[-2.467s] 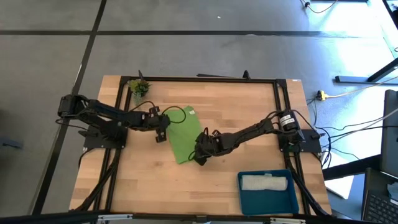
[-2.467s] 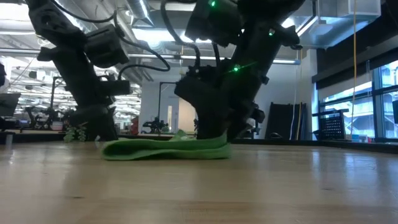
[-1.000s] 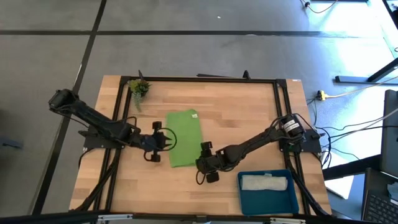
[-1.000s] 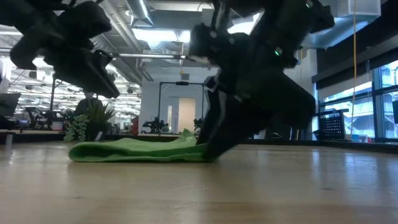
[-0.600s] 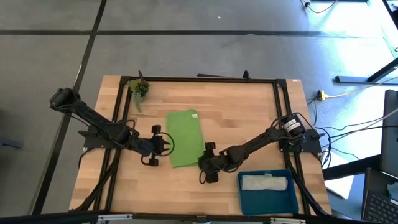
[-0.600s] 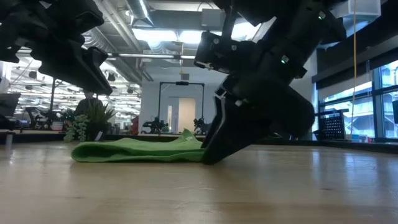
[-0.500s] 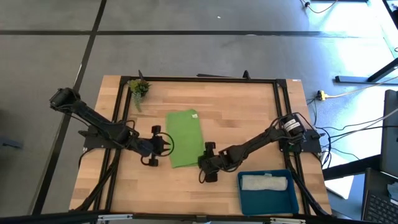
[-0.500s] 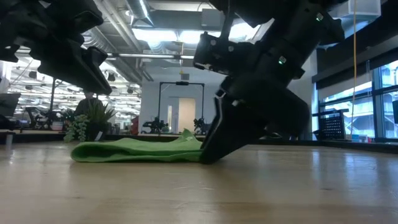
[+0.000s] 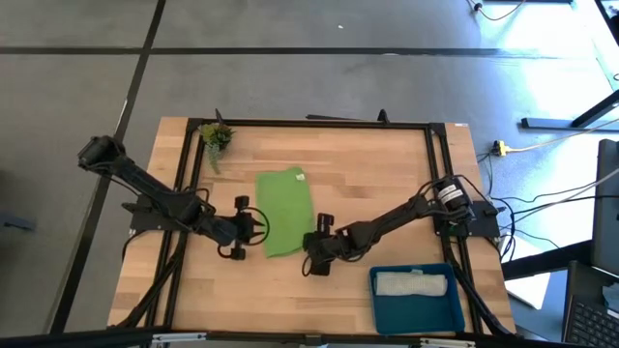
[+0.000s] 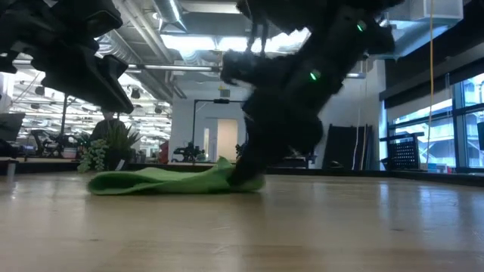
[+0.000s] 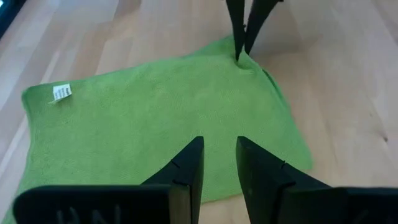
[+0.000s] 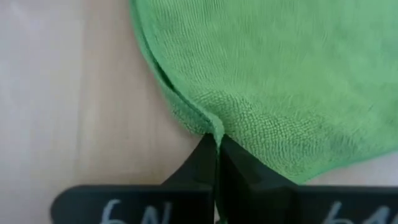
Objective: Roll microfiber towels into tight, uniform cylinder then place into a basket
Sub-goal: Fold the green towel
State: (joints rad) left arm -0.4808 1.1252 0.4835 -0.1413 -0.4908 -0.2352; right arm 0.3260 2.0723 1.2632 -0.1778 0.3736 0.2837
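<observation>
- The right gripper (image 9: pixel 318 247) is now seen pinched on the near right corner of the green towel (image 9: pixel 283 210); half a second earlier it was just off that corner, on the bare table (image 9: pixel 387 184).
- In the right wrist view the two fingers (image 12: pixel 205 163) are pressed together with a fold of the towel's edge clamped between them.
- The towel's outline is slightly pulled in at that corner compared with the earlier high view, so a grasp is judged to have just been made, likely to begin a fold or roll.
- The left gripper (image 9: pixel 253 228) is held at the towel's left edge, fingers (image 11: pixel 189 167) slightly apart and holding nothing.
- The white towel (image 9: pixel 411 283) is already lying in the blue basket (image 9: pixel 418 311) at the near right; the green one is not yet rolled.
</observation>
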